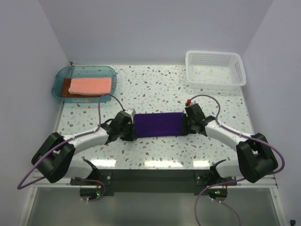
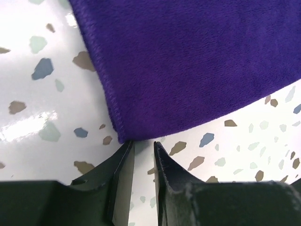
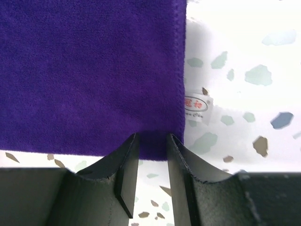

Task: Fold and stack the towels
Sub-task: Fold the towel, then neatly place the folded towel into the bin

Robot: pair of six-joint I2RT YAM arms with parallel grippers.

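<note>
The purple towel [image 1: 157, 125] lies as a flat folded rectangle on the speckled table between my two grippers. My left gripper [image 1: 130, 128] is at its left end. In the left wrist view the jaws of the left gripper [image 2: 143, 142] stand narrowly open, with bare table between them and a corner of the purple towel [image 2: 197, 61] just past the tips. My right gripper [image 1: 186, 123] is at the right end. There the right gripper [image 3: 153, 135] is part open at the near edge of the purple towel [image 3: 84, 70], close to its corner. The pink towel [image 1: 91, 85] lies folded on the brown towel [image 1: 66, 88].
A teal tray [image 1: 56, 81] at the back left holds the pink and brown towels. A white mesh basket [image 1: 214, 85] stands at the back right. A small white label [image 3: 195, 107] sticks out from the purple towel's right edge.
</note>
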